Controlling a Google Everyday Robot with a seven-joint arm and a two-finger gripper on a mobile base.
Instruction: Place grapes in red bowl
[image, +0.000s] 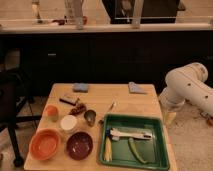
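As seen from the front, shows grapes (77, 109) lying on worktop (125, 100), left of middle, outside every dish. Puts small metal cup (90, 117) just beside them on the right, white round container (68, 123) just in front, small orange cup (51, 112) near on the left. Finds red bowl (45, 144) at front-left corner, apart from grapes, dark maroon bowl (79, 145) just beside it. Places green tray (134, 119) front right, holding white tool (131, 134), green piece (136, 150), yellow piece (107, 150). Catches white arm (187, 82) at right, with hand (170, 118) hanging by worktop's right edge, well apart from grapes. Cannot tell whether released or clenched.
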